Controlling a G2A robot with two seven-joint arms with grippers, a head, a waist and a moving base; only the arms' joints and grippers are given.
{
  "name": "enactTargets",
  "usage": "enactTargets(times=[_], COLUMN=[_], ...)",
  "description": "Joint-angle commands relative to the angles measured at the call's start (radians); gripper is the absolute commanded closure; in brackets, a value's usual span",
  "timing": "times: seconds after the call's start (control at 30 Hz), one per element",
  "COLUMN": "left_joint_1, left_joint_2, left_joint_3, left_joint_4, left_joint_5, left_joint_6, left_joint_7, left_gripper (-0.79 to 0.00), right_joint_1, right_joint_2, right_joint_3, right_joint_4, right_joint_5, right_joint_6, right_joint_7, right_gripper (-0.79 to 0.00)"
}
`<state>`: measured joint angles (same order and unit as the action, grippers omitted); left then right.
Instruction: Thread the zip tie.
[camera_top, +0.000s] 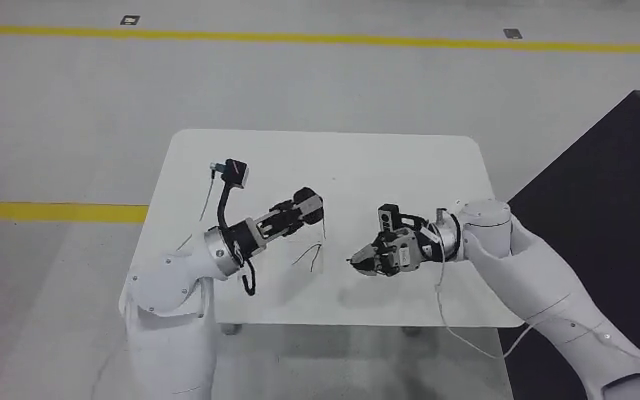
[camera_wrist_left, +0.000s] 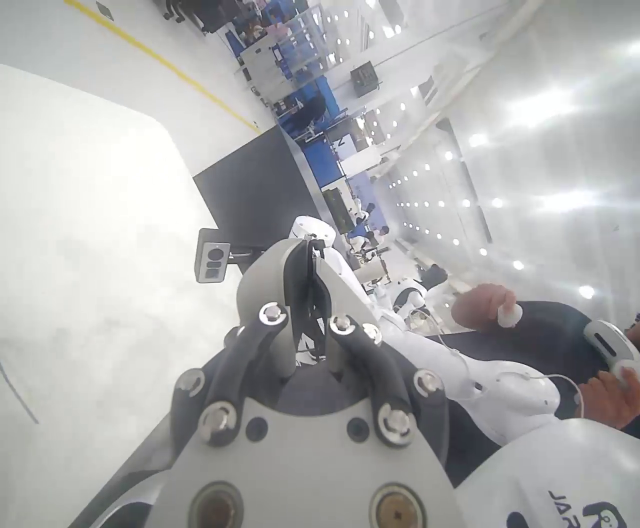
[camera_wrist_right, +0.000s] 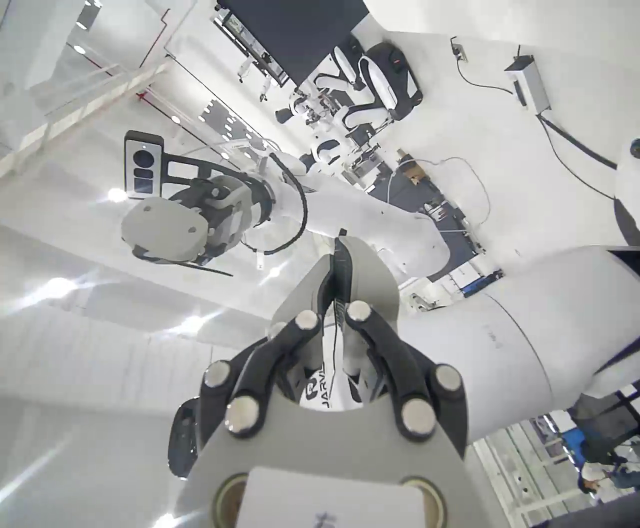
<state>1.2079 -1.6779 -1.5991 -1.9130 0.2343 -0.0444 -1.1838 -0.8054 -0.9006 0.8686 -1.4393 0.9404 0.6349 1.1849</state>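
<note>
The zip tie (camera_wrist_right: 200, 268) is a thin black strip. It sticks out sideways from my left gripper (camera_wrist_right: 150, 245), which is shut on one end of it above the white table (camera_top: 400, 160); the other end hangs free. In the top view my left gripper (camera_top: 318, 208) is over the table's middle, pointing toward my right gripper (camera_top: 352, 264), a short gap away. My right gripper (camera_wrist_right: 341, 245) is shut, with a small dark nub at its tips that I cannot identify. In its own wrist view my left gripper (camera_wrist_left: 305, 245) has its fingers pressed together.
The table's far half and right side are bare. A dark panel (camera_top: 600, 200) stands beside the table's right edge. Yellow floor lines (camera_top: 300, 38) run behind and to the left of the table.
</note>
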Motion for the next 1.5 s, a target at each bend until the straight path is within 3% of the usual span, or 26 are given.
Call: enactTargets(times=[0.0,0.4,0.47,0.53,0.63,0.73,0.83,0.9,1.03,1.1,1.4,1.47], left_joint_1=[0.001,0.001,0.007,0.009,0.002,-0.028,-0.059,-0.077,-0.089,-0.082,-0.082,-0.081], left_joint_2=[0.0,0.0,0.0,0.0,0.001,0.011,0.027,0.035,0.051,0.062,0.062,0.064], left_joint_3=[0.001,0.001,0.004,0.021,0.027,0.023,0.003,-0.01,0.017,0.023,0.023,0.041], left_joint_4=[-0.001,-0.001,-0.015,-0.038,-0.001,0.067,0.136,0.166,0.146,0.141,0.141,0.115], left_joint_5=[0.003,0.003,-0.018,-0.08,-0.281,-0.493,-0.599,-0.667,-0.703,-0.642,-0.642,-0.628], left_joint_6=[-0.001,-0.001,-0.009,-0.071,-0.197,-0.3,-0.399,-0.434,-0.475,-0.514,-0.514,-0.53], left_joint_7=[0.002,0.002,0.046,0.109,0.124,0.014,-0.127,-0.158,-0.117,-0.078,-0.078,-0.061], left_gripper=[0.0,0.0,0.0,0.0,0.0,0.0,0.0,0.0,0.0,0.0,0.0,0.0], right_joint_1=[-0.001,-0.001,-0.001,-0.005,-0.013,-0.009,0.005,0.011,0.017,0.017,0.017,0.006], right_joint_2=[0.0,0.0,0.0,0.0,0.009,0.033,0.066,0.09,0.139,0.153,0.153,0.149], right_joint_3=[0.0,0.0,0.0,-0.003,-0.035,-0.059,-0.058,-0.048,-0.027,-0.003,-0.003,-0.008], right_joint_4=[0.0,0.0,0.0,-0.016,-0.108,-0.143,-0.148,-0.146,-0.159,-0.164,-0.164,-0.215], right_joint_5=[0.001,0.001,0.001,-0.008,-0.11,-0.144,-0.156,-0.142,-0.144,-0.142,-0.142,-0.149], right_joint_6=[0.001,0.001,0.001,-0.006,-0.053,-0.126,-0.187,-0.231,-0.28,-0.274,-0.274,-0.316], right_joint_7=[-0.001,-0.001,-0.001,-0.008,0.053,0.127,0.188,0.232,0.28,0.275,0.275,0.245], right_gripper=[0.0,0.0,0.0,0.0,0.0,0.0,0.0,0.0,0.0,0.0,0.0,0.0])
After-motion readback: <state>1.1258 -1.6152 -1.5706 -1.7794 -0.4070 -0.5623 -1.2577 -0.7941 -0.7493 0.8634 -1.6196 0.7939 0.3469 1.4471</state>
